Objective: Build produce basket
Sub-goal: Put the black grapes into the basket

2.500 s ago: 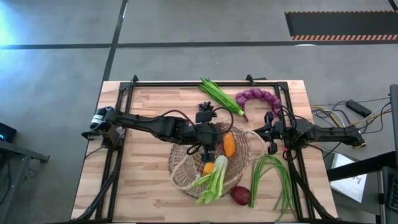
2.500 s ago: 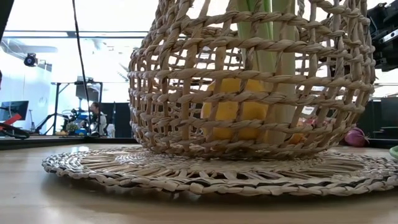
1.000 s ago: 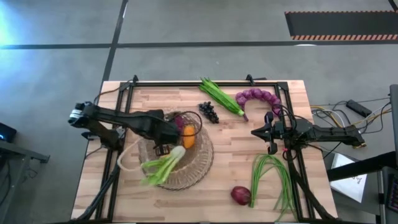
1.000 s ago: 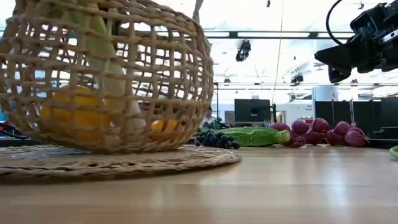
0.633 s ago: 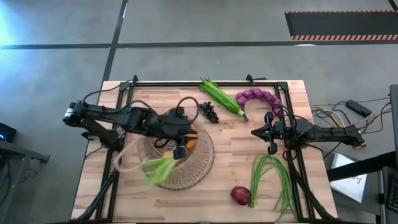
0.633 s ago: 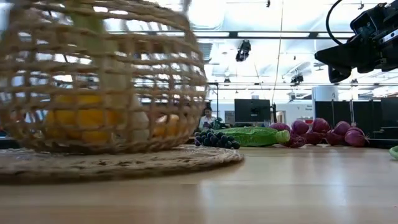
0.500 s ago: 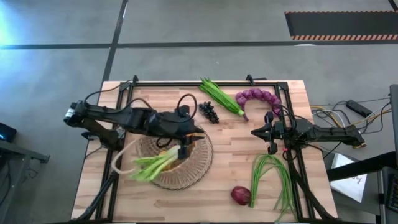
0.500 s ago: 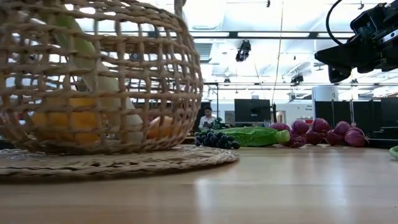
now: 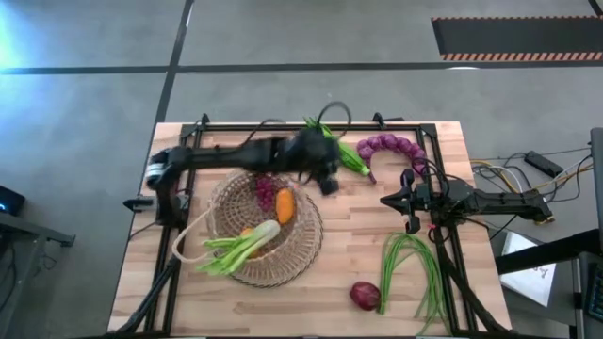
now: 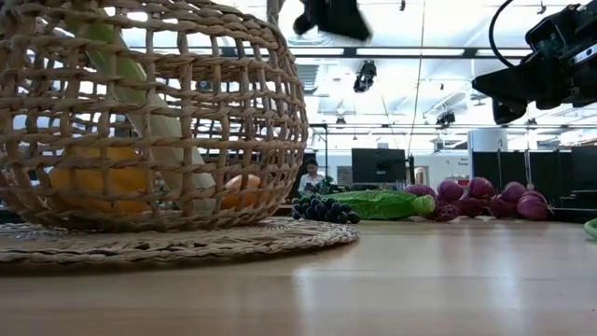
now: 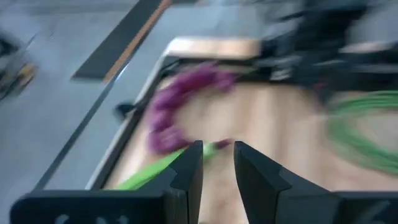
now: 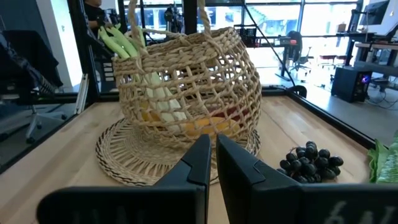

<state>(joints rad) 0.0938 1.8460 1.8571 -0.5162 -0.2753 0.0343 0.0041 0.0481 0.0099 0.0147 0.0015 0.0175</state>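
The tan wicker basket (image 9: 301,247) (image 10: 149,121) (image 12: 186,81) stands upright on its wide flat woven base, left of the table's middle. Inside lie a leek (image 9: 236,250) with its leaves over the left rim, orange peppers (image 9: 285,205) and purple grapes (image 9: 264,191). My left gripper (image 9: 328,179) (image 11: 217,163) hovers high over the dark grapes (image 10: 322,207), narrowly open and holding nothing. Green pods (image 9: 353,158) and the purple onion string (image 9: 391,146) lie just beyond it. My right gripper (image 9: 407,202) (image 12: 212,158) waits shut above the table's right side.
Green beans (image 9: 415,268) and a red onion (image 9: 364,296) lie near the right front corner. A black frame (image 9: 283,123) runs along the table's far and side edges. Bare wood shows between the basket and my right gripper.
My left gripper left the basket, rose and swung toward the far right, ending above the dark grapes. The basket rocked, then settled upright on its base, and the leek inside shifted with it. My right arm kept still.
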